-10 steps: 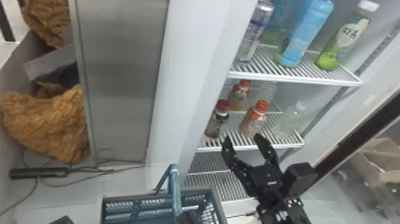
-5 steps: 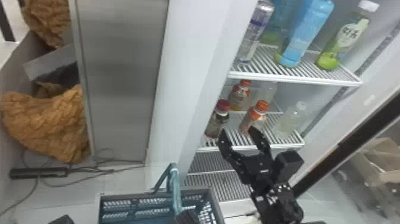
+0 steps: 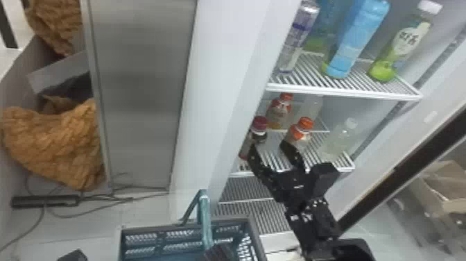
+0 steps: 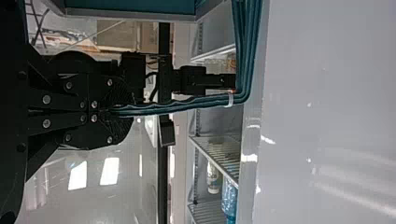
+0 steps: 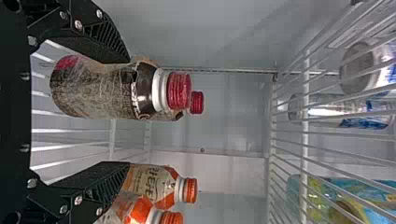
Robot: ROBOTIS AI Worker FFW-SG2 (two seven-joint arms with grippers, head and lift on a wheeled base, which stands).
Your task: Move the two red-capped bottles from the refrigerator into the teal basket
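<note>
In the head view the handle of the teal basket (image 3: pixel 255 239) is at the bottom; in the left wrist view my left gripper (image 4: pixel 112 110) is shut on that teal handle (image 4: pixel 175 105). My right gripper (image 3: pixel 269 148) stands open at the refrigerator's middle shelf, in front of a dark red-capped bottle (image 3: pixel 259 133). The right wrist view has my right gripper (image 5: pixel 129 112) with the nearer red-capped bottle (image 5: pixel 109 91) between its spread fingers, closer to one finger. Behind it is a second red-capped bottle (image 5: pixel 197 102), its body mostly hidden.
Orange-capped bottles (image 5: pixel 152 184) stand by the other right finger. A clear bottle (image 3: pixel 338 140) is farther right on that shelf. The shelf above (image 3: pixel 346 91) holds a can and taller bottles. The refrigerator's side wall (image 3: pixel 222 86) rises close on the left.
The right gripper has moved up and left in the head view, closer to the shelf and the dark red-capped bottle. Its fingers remain apart. The left gripper stays at the basket handle.
</note>
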